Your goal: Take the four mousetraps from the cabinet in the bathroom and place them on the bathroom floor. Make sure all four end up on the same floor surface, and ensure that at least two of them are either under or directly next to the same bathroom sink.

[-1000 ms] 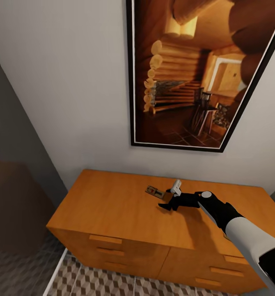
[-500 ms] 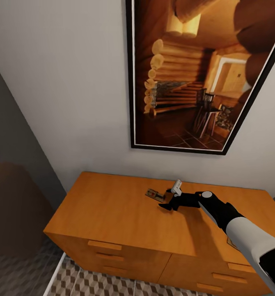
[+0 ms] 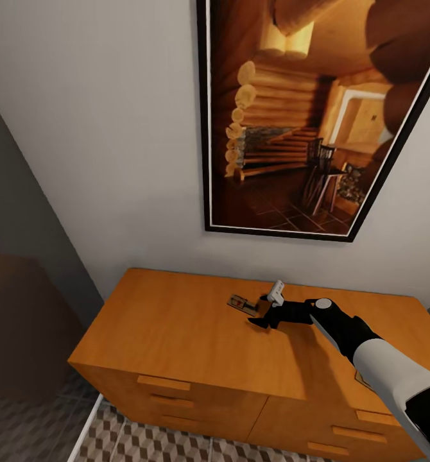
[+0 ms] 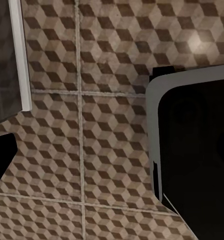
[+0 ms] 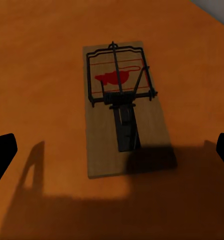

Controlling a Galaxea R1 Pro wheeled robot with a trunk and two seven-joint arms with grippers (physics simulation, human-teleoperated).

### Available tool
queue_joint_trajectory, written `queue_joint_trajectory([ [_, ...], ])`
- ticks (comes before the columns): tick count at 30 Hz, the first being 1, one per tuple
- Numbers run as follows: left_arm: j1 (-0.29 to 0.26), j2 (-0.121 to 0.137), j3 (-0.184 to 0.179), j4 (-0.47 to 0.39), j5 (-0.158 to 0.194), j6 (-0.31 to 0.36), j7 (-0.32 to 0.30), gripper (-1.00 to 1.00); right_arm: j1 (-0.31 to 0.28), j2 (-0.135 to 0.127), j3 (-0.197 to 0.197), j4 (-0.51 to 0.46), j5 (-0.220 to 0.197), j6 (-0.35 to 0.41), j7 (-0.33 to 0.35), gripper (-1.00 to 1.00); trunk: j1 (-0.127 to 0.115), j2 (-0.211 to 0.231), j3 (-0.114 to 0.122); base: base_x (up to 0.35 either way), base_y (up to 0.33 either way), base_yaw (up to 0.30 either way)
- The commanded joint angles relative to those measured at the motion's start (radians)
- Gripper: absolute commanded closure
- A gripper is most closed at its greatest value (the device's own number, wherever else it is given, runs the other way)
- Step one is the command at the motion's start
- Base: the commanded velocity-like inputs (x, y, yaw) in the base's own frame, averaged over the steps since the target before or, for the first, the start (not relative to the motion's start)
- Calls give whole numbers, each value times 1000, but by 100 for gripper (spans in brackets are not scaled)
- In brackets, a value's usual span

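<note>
The cabinet (image 3: 196,333) is warm orange-brown all over, drawer fronts included. The mousetrap (image 5: 123,107) on it is pale brown wood with dark wire and a red mark. The floor (image 4: 91,75) tiles carry a brown, beige and white cube pattern with pale grout. The right gripper (image 3: 261,312) is black, its arm white further back.

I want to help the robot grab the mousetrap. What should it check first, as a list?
1. Mousetrap lies flat on the cabinet top: ok.
2. Right gripper open, fingertips spread wide in the right wrist view: ok.
3. Trap lies between the fingers: not ok, it sits ahead of them.
4. Nothing blocks the trap: ok.
5. Other three traps located: cannot tell.
6. Left gripper free, over the bathroom floor: ok.
</note>
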Motion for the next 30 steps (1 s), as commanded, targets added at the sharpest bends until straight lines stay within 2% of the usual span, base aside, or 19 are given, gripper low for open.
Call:
queue_joint_trajectory([
  [1,-1,-1,-9,3,7,-6,-1,-100,-2,-1,8,1,-10,-4,-1,-100,1,-2,-2,0,0,0],
  [30,-1,-1,-8,3,7,-6,-1,-100,-2,0,8,2,-8,-4,-3,-100,1,-2,-2,7,0,0],
])
